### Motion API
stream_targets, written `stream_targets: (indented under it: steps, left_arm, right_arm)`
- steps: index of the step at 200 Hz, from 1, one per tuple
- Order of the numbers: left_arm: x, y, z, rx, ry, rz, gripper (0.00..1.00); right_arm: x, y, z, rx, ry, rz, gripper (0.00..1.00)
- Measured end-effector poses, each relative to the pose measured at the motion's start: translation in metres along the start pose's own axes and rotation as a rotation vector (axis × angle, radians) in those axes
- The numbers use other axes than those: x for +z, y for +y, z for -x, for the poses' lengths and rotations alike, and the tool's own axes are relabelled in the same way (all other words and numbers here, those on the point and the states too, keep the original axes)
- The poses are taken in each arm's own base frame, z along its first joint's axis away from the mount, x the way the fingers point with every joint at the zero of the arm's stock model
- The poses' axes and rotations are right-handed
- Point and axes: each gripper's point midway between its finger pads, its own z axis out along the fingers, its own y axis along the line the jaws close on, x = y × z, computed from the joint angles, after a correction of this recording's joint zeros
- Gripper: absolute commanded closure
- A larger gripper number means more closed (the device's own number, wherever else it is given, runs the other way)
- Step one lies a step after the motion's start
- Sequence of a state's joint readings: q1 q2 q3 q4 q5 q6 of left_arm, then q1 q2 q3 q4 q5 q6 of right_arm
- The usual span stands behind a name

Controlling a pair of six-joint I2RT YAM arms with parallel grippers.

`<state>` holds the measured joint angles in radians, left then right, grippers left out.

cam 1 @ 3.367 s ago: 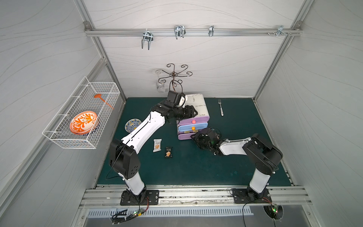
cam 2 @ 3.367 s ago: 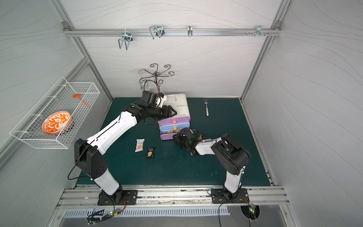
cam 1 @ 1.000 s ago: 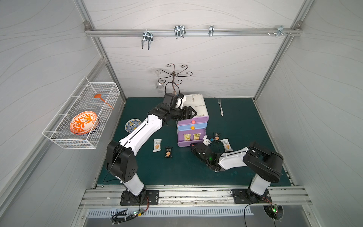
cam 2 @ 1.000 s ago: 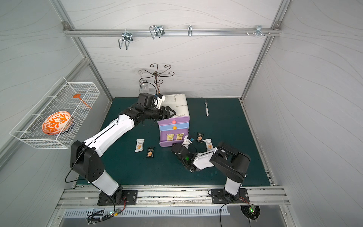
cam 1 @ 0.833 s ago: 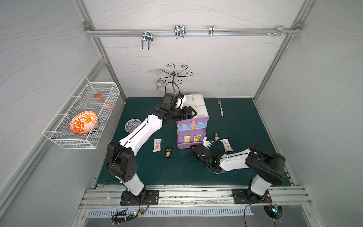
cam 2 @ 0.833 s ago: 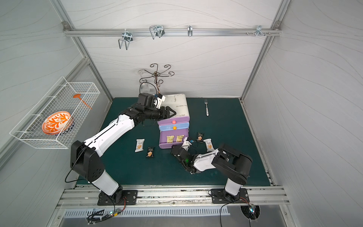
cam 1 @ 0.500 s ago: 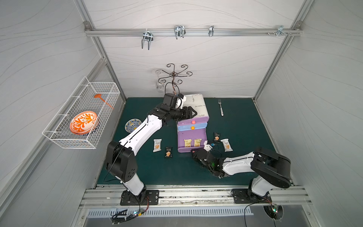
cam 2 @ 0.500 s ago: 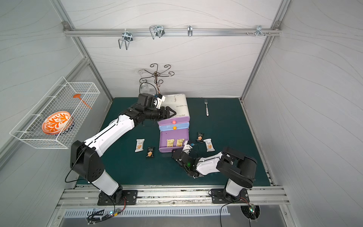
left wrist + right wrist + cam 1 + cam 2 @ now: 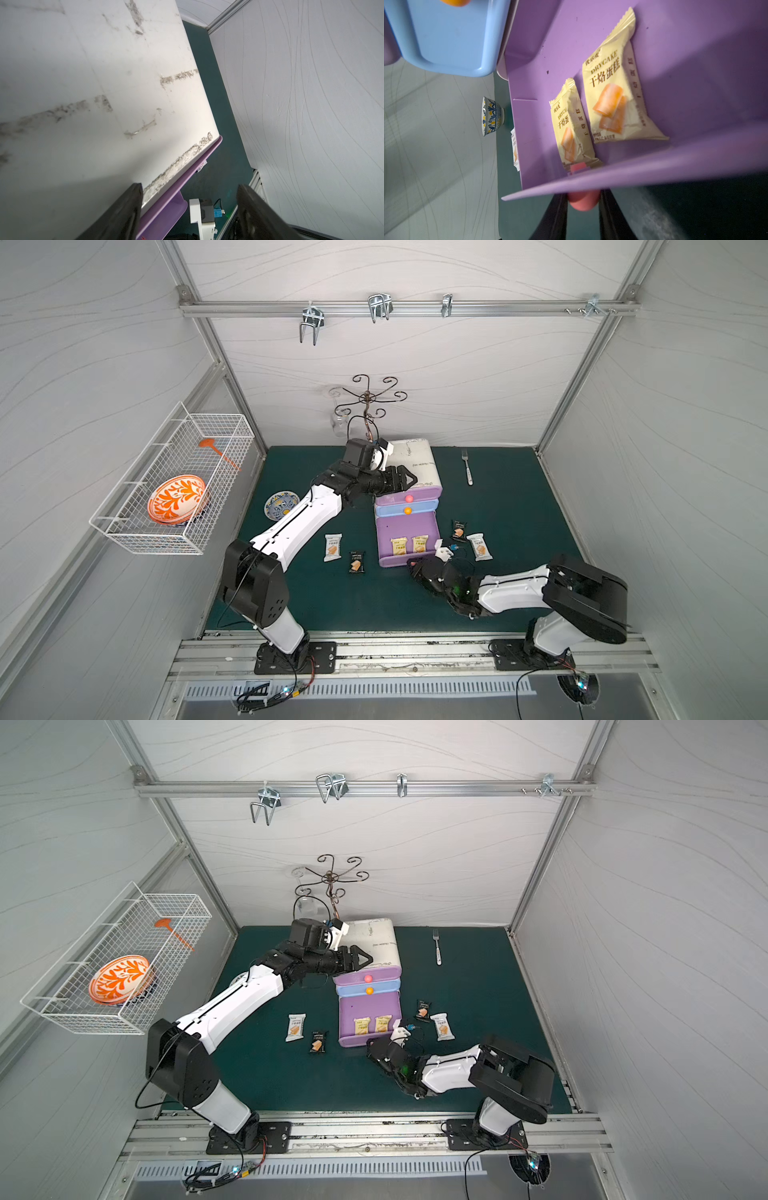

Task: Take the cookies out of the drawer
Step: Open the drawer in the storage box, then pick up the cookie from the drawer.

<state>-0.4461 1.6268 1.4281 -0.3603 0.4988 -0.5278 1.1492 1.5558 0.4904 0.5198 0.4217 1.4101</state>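
spreading across the cell, the green table (image 9: 519,510) carries everything. the left arm (image 9: 299,526) reaches back to the white cabinet (image 9: 413,458), and the right arm (image 9: 511,593) lies low along the table toward the drawers. a wire basket (image 9: 183,531) on the left wall holds an orange plate (image 9: 176,499). the cabinet's top purple drawer (image 9: 390,499) and blue drawer (image 9: 390,511) are pushed in, while the bottom purple drawer (image 9: 405,526) is pulled well out. the left end effector (image 9: 409,480) sits at the cabinet's front top edge, fingers spread wide and clamping nothing; in the left wrist view one finger (image 9: 124,214) hangs over the white top, the other beyond the edge. a small blue patterned bowl (image 9: 281,505) stands left of the cabinet, and a fork (image 9: 467,470) lies to its right. two pale yellow cookies (image 9: 399,546) lie side by side inside the open drawer, near its front wall. four others lie on the table: a white cookie (image 9: 332,547) and a black cookie (image 9: 356,562) left of the drawer, another black cookie (image 9: 458,529) and white cookie (image 9: 479,546) right of it. the right end effector (image 9: 583,195) is closed on the drawer's pink knob (image 9: 582,202), a finger against each side.
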Motion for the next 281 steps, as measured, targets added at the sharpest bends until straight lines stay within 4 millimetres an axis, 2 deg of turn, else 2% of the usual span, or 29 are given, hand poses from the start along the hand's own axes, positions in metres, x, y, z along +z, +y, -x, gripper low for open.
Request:
stream_targets:
  steps: [10,41,86,106,119,172,192,213,226,238,260,281]
  left_arm:
    - [-0.001,-0.001,0.001,0.000,-0.003,-0.002,0.17]
    - [-0.002,-0.003,0.001,-0.002,-0.003,-0.010,0.14]
    - [-0.011,-0.011,0.006,-0.028,0.004,-0.006,0.11]
    - [-0.016,-0.012,0.006,-0.053,0.016,0.001,0.01]
    - [-0.021,-0.013,0.006,-0.067,0.016,0.002,0.00]
    - [-0.056,-0.010,0.006,-0.120,-0.002,0.033,0.00]
    - [-0.084,-0.011,0.009,-0.122,-0.042,0.052,0.00]
    - [-0.120,-0.016,0.007,-0.100,-0.109,0.070,0.01]
    - [-0.140,-0.017,-0.005,-0.094,-0.148,0.077,0.01]
    - [-0.149,-0.011,-0.027,-0.117,-0.156,0.080,0.03]
    - [-0.142,0.020,-0.073,-0.209,-0.105,0.113,0.04]
    - [-0.126,0.053,-0.115,-0.312,-0.020,0.179,0.05]
  right_arm:
    - [0.000,-0.002,0.000,-0.009,0.004,-0.008,0.54]
    - [-0.003,-0.004,0.003,-0.030,0.012,-0.024,0.39]
    - [-0.012,0.004,0.013,-0.042,0.014,-0.016,0.36]
    - [-0.015,0.005,0.018,-0.046,0.013,-0.017,0.35]
    - [-0.018,0.006,0.022,-0.049,0.017,-0.021,0.34]
    - [-0.026,0.004,0.025,-0.070,0.061,-0.039,0.33]
    - [-0.037,0.010,0.025,-0.099,0.089,-0.037,0.31]
    - [-0.055,0.032,0.030,-0.126,0.106,0.005,0.29]
    - [-0.069,0.048,0.036,-0.139,0.113,0.037,0.28]
    - [-0.081,0.061,0.041,-0.153,0.120,0.059,0.27]
    - [-0.099,0.080,0.054,-0.182,0.147,0.046,0.28]
    - [-0.109,0.098,0.074,-0.220,0.188,-0.012,0.28]
